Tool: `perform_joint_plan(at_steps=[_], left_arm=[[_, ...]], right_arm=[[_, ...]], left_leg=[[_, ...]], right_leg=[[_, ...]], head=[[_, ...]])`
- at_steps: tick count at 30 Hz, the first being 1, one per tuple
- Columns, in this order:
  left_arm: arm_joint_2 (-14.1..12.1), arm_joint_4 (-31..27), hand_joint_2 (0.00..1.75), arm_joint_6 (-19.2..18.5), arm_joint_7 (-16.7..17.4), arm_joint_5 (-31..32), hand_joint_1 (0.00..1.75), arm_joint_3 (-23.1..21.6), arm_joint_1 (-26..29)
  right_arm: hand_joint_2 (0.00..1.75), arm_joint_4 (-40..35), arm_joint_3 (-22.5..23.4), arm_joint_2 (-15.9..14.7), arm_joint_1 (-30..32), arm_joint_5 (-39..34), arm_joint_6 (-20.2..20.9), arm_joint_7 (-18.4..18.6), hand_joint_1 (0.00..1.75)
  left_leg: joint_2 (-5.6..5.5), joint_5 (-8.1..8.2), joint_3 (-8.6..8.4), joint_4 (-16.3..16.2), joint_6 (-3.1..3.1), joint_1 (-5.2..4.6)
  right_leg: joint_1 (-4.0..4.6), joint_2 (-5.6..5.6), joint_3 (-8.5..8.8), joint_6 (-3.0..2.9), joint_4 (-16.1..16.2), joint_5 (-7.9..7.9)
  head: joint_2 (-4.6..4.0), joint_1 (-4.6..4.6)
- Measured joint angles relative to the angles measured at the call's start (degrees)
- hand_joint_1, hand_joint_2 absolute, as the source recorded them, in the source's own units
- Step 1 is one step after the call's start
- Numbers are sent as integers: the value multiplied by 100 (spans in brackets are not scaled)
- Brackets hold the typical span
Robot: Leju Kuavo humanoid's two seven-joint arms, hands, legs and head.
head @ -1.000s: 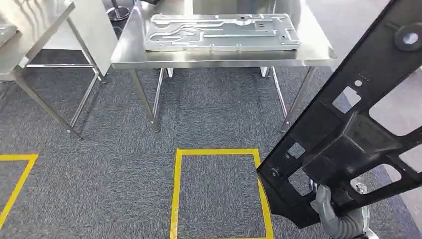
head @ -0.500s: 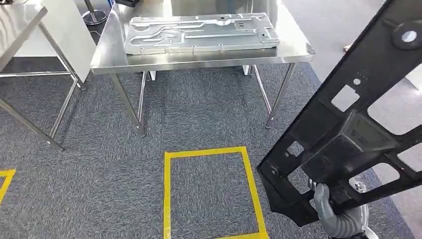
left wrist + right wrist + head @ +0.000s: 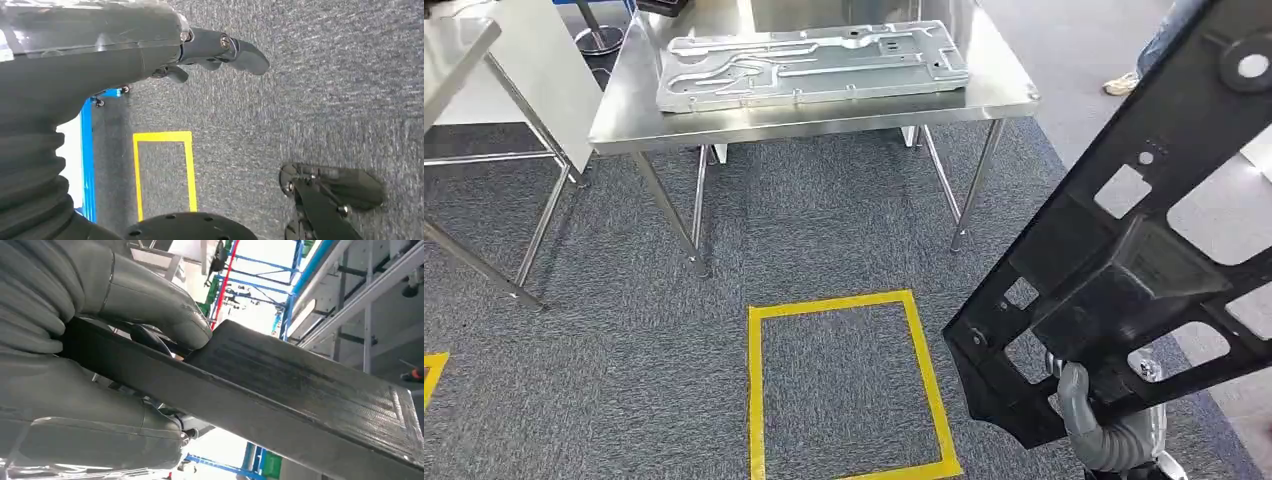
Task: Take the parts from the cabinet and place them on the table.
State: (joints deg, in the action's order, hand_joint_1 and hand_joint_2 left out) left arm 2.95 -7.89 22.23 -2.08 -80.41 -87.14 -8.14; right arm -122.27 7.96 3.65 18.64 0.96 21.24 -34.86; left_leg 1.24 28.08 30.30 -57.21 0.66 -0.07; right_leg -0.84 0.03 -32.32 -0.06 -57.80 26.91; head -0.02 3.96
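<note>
Panel [image 3: 1124, 250], a long black part clamped at its lower end in the right hand [image 3: 1089, 415], rises above it, well short of the table [image 3: 824, 115] ahead, whose edge it could strike; left hand [image 3: 210, 50] hangs slack, holding nothing.

No readable text — no labels, no numbers.

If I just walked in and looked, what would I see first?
First you would spot the big black plastic frame with cut-out holes that the robot's right hand holds up at the right of the head view. Next comes the shiny steel table ahead, with a flat silver metal plate full of pressed grooves lying on it. On the grey carpet in front of it is a yellow tape rectangle.
</note>
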Motion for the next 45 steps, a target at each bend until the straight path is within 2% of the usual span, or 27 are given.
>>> perform_joint_plan(at_steps=[1, 2, 4, 5, 6, 7, 10, 11, 14, 16, 17, 20, 21, 22, 23, 25, 26, 29, 32, 35, 36, 37, 38, 40, 41, 42, 45], left_arm=[[-2, 0, 175, 0, 0, 0, 0, 0, -1], [0, 0, 175, 6, 0, 0, 0, 0, -9], [-2, 0, 175, 11, 2, 0, 0, 0, -8], [-2, 0, 175, 9, 4, 0, 0, 0, 2], [-2, 0, 175, 9, 7, 0, 0, 0, 13], [-4, 0, 175, 9, 7, 0, 0, 0, 22], [-11, 0, 175, 9, 7, 0, 0, 0, 16], [-28, 0, 175, 9, 7, 0, 0, 0, 12], [-24, 0, 175, 9, 4, 0, 0, 0, 11], [-15, 0, 175, 9, 4, 0, 0, 0, 6], [-15, 0, 175, 11, 2, 0, 0, 0, 2], [-15, 0, 175, 13, 0, 0, 0, 0, 8], [-13, 0, 175, 13, -2, 0, 0, 0, 11], [-13, 0, 175, 13, -2, 0, 0, 0, 16], [-13, 0, 175, 13, -2, 0, 0, 0, 19], [-2, 0, 175, 13, -4, 0, 0, 0, 17], [-2, 0, 175, 13, -4, 0, 0, 0, 18], [-2, 0, 175, 13, -2, 0, 0, 0, -1], [-4, 0, 175, 13, 2, 0, 0, 0, -18], [-4, 0, 175, 13, 2, 0, 0, 0, -14], [-4, 0, 175, 13, 2, 0, 0, 0, -5], [-7, 0, 175, 11, 4, 0, 0, -2, 13], [-9, 0, 175, 11, 4, 0, 0, -2, 20], [-11, 0, 175, 11, 4, 0, 0, -2, 16], [-15, 0, 175, 11, 4, 0, 0, -2, 16], [-26, 0, 175, 13, 4, 0, 0, -2, 8], [-24, 0, 175, 13, 4, 4, 0, -2, 10]], right_arm=[[175, 0, -4, 0, -11, 0, 0, -2, 175], [175, 0, -11, 0, -26, 0, -2, -2, 175], [175, 0, -11, 0, -30, 2, -11, -2, 175], [175, 2, -13, 0, -29, 2, -24, 0, 175], [175, 2, -13, 0, -29, 2, -33, 0, 175], [175, 2, -13, 0, -29, 2, -46, 0, 175], [175, 2, -17, 0, -29, 4, -63, 0, 175], [175, 2, -17, 0, -29, 2, -66, -2, 175], [175, 2, -20, 0, -23, 4, -66, 0, 175], [175, -7, -33, -2, -20, 4, -63, 0, 175], [175, -7, -33, -2, -25, 4, -63, -2, 175], [175, 0, -37, -4, -3, 4, -63, -7, 175], [175, 2, -37, -4, 8, 4, -63, -7, 175], [175, 2, -37, -4, 9, 4, -63, -9, 175], [175, 2, -37, -4, 8, 4, -63, -9, 175], [175, 2, -37, -4, 3, 4, -66, -11, 175], [175, 4, -37, -9, -12, 4, -74, -11, 175], [175, 11, -42, -9, -29, -2, -94, -6, 175], [175, 9, -42, -11, -34, -13, -101, -7, 175], [175, 11, -42, -17, -30, -15, -111, -7, 175], [175, 11, -44, -17, -25, -22, -129, -7, 175], [175, 11, -44, -17, -14, -28, -148, -7, 175], [175, 11, -42, -17, -1, -37, -164, -7, 175], [175, 11, -44, -20, 9, -44, -173, -7, 175], [175, 11, -42, -20, 11, -48, -173, -9, 175], [175, 11, -42, -22, 9, -55, -170, -13, 175], [175, 13, -44, -24, 36, -63, -168, -13, 175]], left_leg=[[-39, 85, 22, -124, 34, 24], [-65, 286, 167, -436, 59, 23], [-69, 743, 639, -1410, 95, 35], [-70, 841, 818, -1766, 99, 33], [-70, 801, 891, -1878, 87, 33], [-72, 624, 829, -1704, 65, 31], [-105, -142, 172, -244, -82, 2], [-110, -38, 103, -64, -104, -22], [-104, -40, 120, -53, -144, -53], [-81, -119, 34, 71, -214, 18], [-81, -120, 16, 88, -250, 18], [-67, -97, 13, 79, -286, -2], [-67, -85, 12, 68, -283, -4], [-67, -63, -4, 61, -277, -1], [-68, -39, -29, 54, -259, 5], [-69, 34, -119, 36, -222, 10], [-69, 69, -108, 29, -182, -1], [-60, 125, -132, 27, -89, -23], [-76, 261, -110, -169, 11, 4], [-80, 816, 586, -1464, 92, 32], [-79, 853, 799, -1791, 106, 35], [-80, 754, 883, -1838, 103, 36], [-80, 519, 829, -1606, 85, 36], [-84, -63, 477, -698, 19, 29], [-89, -249, 307, -233, -47, 12], [-90, -141, 236, -103, -88, -26], [-93, -127, 215, -29, -183, -32]], right_leg=[[-14, -2, 14, -25, 13, -5], [-17, -3, 11, -56, 13, 2], [3, 0, 5, -83, 11, 12], [12, 8, 7, -87, 10, 15], [18, 23, 14, -88, 9, 16], [26, 39, 25, -89, 8, 21], [47, 72, 76, -72, 9, 43], [80, 78, 69, -44, 4, 59], [41, 87, 58, 53, 12, 59], [43, 71, 86, 119, -21, 91], [49, 55, 19, 134, -177, 207], [10, 53, -668, 190, -1472, 798], [2, 51, -838, 203, -1739, 816], [-5, 48, -855, 215, -1690, 678], [-14, 38, -740, 222, -1402, 443], [-37, -1, -241, 213, -346, -135], [-32, -28, -94, 191, -107, -66], [19, 6, -106, 75, -71, -19], [-20, 27, -32, -20, 8, -18], [-7, 18, 6, -83, 7, 33], [-5, 29, 26, -87, 6, 56], [-2, 46, 57, -81, 6, 83], [-1, 60, 102, -74, 6, 113], [4, 72, 212, -49, 6, 179], [0, 73, 243, -30, 15, 216], [43, 81, 252, 21, -5, 252], [21, 85, 281, 139, -34, 148]], head=[[0, 0], [0, 0], [0, 0], [0, 0], [0, 0], [0, 0], [0, 0], [0, 0], [0, 0], [0, 0], [0, 0], [0, 0], [0, 0], [0, 0], [0, 0], [0, 0], [0, 0], [0, 0], [0, 0], [0, 0], [0, 2], [0, 0], [0, 2], [0, 0], [0, 0], [0, 0], [0, 0]])
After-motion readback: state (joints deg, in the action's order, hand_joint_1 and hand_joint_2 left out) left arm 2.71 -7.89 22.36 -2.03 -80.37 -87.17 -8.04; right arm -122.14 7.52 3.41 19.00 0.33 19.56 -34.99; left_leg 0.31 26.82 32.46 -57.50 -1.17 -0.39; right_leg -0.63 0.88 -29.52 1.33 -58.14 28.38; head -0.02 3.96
